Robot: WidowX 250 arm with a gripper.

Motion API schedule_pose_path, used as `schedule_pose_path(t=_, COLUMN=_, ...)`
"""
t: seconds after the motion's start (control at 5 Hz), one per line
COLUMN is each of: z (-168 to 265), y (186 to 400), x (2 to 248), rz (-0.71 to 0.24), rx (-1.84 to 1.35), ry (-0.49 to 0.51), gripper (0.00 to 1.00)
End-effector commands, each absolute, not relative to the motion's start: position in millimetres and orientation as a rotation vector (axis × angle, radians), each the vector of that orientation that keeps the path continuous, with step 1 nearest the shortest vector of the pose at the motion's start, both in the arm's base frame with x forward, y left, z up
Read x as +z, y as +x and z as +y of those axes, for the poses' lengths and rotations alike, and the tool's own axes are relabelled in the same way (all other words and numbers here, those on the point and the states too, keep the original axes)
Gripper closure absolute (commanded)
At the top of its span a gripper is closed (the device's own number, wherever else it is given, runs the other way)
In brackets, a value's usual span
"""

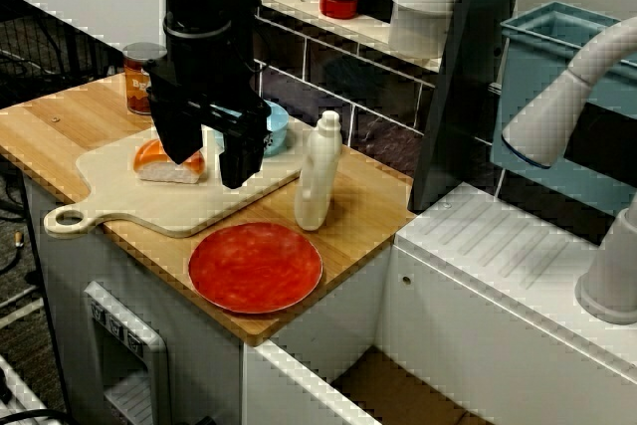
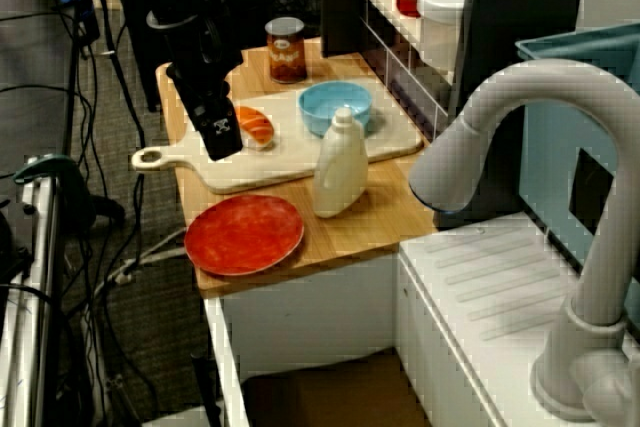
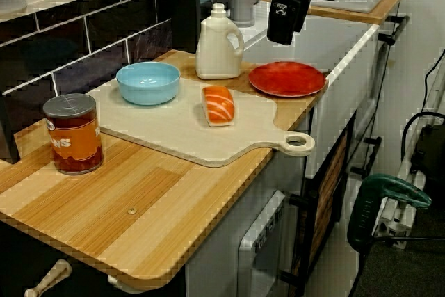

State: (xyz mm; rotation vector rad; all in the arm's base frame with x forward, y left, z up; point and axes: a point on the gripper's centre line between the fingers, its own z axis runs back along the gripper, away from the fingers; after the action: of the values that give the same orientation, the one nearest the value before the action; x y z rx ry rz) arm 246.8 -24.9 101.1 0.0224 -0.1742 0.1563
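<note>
Gripper mine: fingers spread, nothing between them, hanging low above cutting board. Sushi piece lies mid-board, roughly beneath gripper; sideways offset unclear, views disagree. Its long axis runs diagonally across board. Blue bowl on board's back edge. Bottle and red plate just beside board.

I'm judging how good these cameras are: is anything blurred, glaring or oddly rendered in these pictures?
Front view: the black gripper is a near-featureless dark mass, the round red plate shows blotchy sheen, and pale edges look jagged. View past the grey plastic tap: it looms soft in front. View along the wooden counter: sharpest, evenly lit.
</note>
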Motion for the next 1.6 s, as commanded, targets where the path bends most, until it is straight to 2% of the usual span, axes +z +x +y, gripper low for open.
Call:
schedule_pose_path(t=0.0, z=-24.9, y=246.8, x=101.1, rz=-0.174, rx=0.156, ry=0.022, gripper=0.00)
schedule_pose_path(t=0.2, z=-12.0, y=249.7, x=109.8, rz=-0.222, rx=0.058, ry=0.028, gripper=0.00)
schedule_pose_path(t=0.4, z=3.7, y=256.6, x=126.4, rz=-0.204, rx=-0.175, ry=0.077, gripper=0.00)
schedule_pose_path(t=0.6, z=30.1, y=263.5, x=134.1, rz=-0.147, rx=-0.423, ry=0.100, gripper=0.00)
schedule_pose_path(t=0.8, z=47.6, y=263.8, x=127.6, rz=-0.170, rx=-0.565, ry=0.063, gripper=0.00)
schedule_pose_path(t=1.0, z=56.8, y=267.8, x=112.2, rz=-0.199, rx=-0.667, ry=0.087, gripper=0.00)
schedule_pose_path(t=1.2, z=65.4, y=272.7, x=97.2, rz=-0.179, rx=-0.693, ry=0.025, gripper=0.00)
schedule_pose_path(t=1.4, z=67.0, y=272.4, x=89.3, rz=-0.241, rx=-0.744, ry=0.030, gripper=0.00)
